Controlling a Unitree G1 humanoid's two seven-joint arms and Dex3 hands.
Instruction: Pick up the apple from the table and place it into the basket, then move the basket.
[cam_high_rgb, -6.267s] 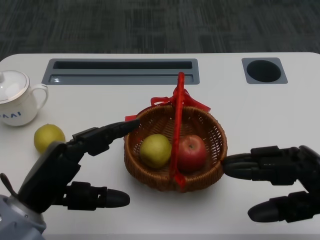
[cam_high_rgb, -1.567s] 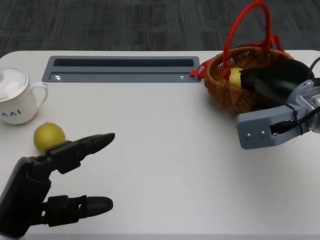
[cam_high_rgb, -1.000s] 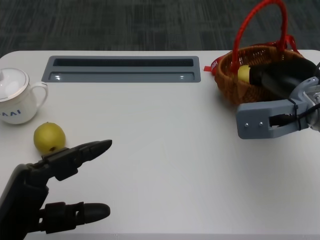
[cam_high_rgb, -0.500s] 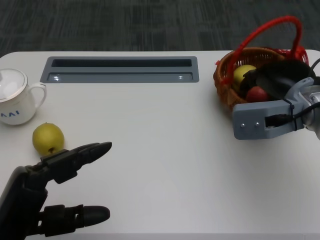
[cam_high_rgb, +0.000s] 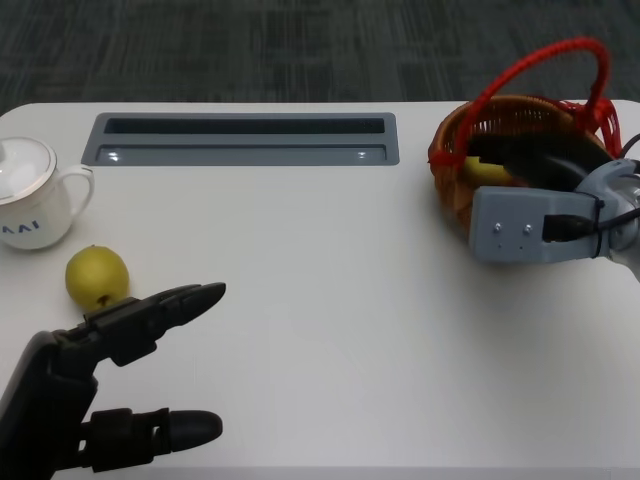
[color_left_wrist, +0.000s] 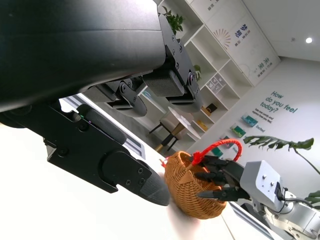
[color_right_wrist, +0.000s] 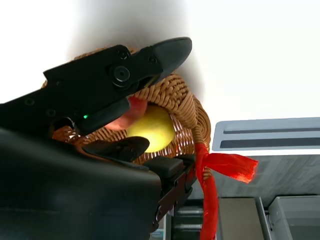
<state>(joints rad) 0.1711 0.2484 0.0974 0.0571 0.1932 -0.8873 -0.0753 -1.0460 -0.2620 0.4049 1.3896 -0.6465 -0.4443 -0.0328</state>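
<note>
One basket (cam_high_rgb: 455, 185); one red apple (color_right_wrist: 131, 111); two yellow-green fruits (cam_high_rgb: 97, 277) (color_right_wrist: 151, 128); one cup (cam_high_rgb: 33, 207).

Basket (cam_high_rgb: 455, 170) far right, pear (cam_high_rgb: 97, 278) left, mug (cam_high_rgb: 30, 205) behind pear

Woven wicker basket (cam_high_rgb: 455, 185) w/ red cloth ribbon; glossy ceramic mug (cam_high_rgb: 32, 210), matt table (cam_high_rgb: 330, 300).

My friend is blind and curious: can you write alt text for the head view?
At the white table's far right, the robot's right hand reaches into a wicker basket with a red handle. Its left hand hovers open near a yellow-green fruit and a white lidded cup.
</note>
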